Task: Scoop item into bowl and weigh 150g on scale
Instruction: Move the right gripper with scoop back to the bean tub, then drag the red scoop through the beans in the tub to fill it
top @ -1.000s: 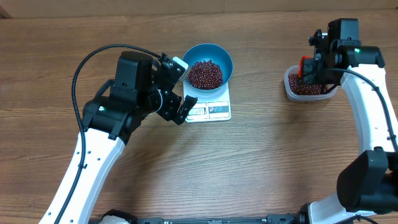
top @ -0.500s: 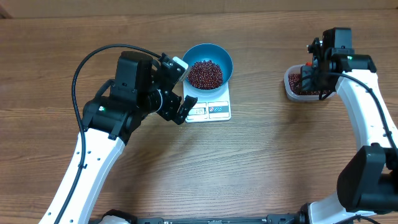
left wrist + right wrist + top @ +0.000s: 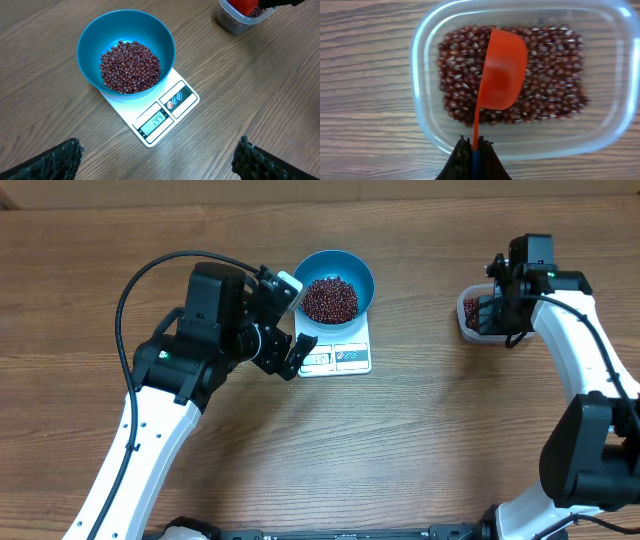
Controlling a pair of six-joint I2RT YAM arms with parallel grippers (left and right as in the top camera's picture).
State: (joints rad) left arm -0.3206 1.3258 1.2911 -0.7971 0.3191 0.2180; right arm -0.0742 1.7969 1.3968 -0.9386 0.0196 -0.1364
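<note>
The blue bowl [image 3: 335, 272] [image 3: 95, 35] stands on the white scale [image 3: 350, 358] [image 3: 186, 100], holding a heap of red-brown beans [image 3: 330, 299] [image 3: 130, 66]. The scale's display [image 3: 156, 120] reads 144. My left gripper [image 3: 297, 317] [image 3: 155, 162] hangs open just left of the scale, with nothing between its fingers. My right gripper [image 3: 497, 305] [image 3: 473, 150] is shut on the thin handle of an orange scoop [image 3: 501, 70]. The scoop is turned on its side over the beans [image 3: 555, 85] in the clear tub [image 3: 475, 330] [image 3: 615, 75]. No beans show on the scoop.
The clear tub sits on the wooden table at the right, well apart from the scale, and shows at the top right of the left wrist view [image 3: 232, 22]. Bare table lies between the tub and the scale and along the front.
My right gripper has shifted slightly left and forward over the tub, and the scoop is now hidden under it in the overhead view. The left arm, bowl and scale have not moved.
</note>
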